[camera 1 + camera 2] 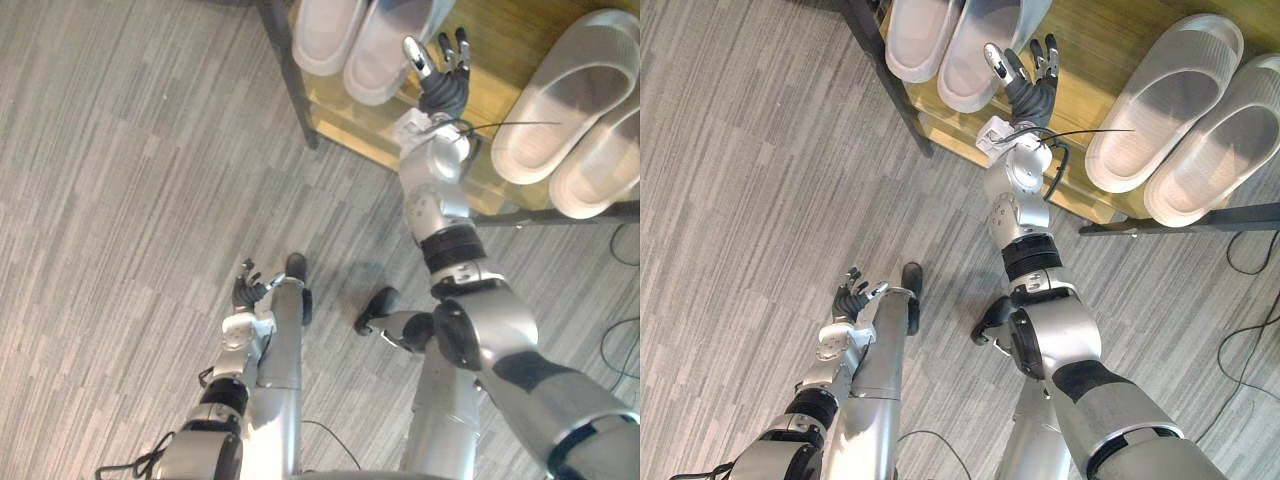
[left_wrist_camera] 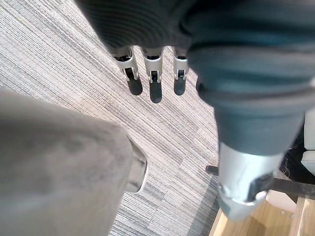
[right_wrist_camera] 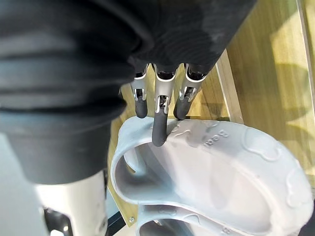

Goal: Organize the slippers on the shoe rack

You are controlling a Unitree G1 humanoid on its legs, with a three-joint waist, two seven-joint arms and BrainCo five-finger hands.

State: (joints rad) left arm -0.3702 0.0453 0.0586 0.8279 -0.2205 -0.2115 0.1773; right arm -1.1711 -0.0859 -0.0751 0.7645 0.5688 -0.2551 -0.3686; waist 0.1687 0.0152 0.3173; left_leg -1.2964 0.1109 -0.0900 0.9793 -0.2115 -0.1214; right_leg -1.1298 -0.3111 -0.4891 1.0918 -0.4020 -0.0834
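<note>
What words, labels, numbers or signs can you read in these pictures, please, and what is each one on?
Raised lettering on the strap of the slipper touched by the right hand: "Bea", the rest unclear.
Shoe rack and floor: no text to be seen.

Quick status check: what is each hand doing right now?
Left hand: open, fingers relaxed, holding nothing.
Right hand: open, fingers straight, tips at a grey slipper on the shoe rack, not gripping it.
</note>
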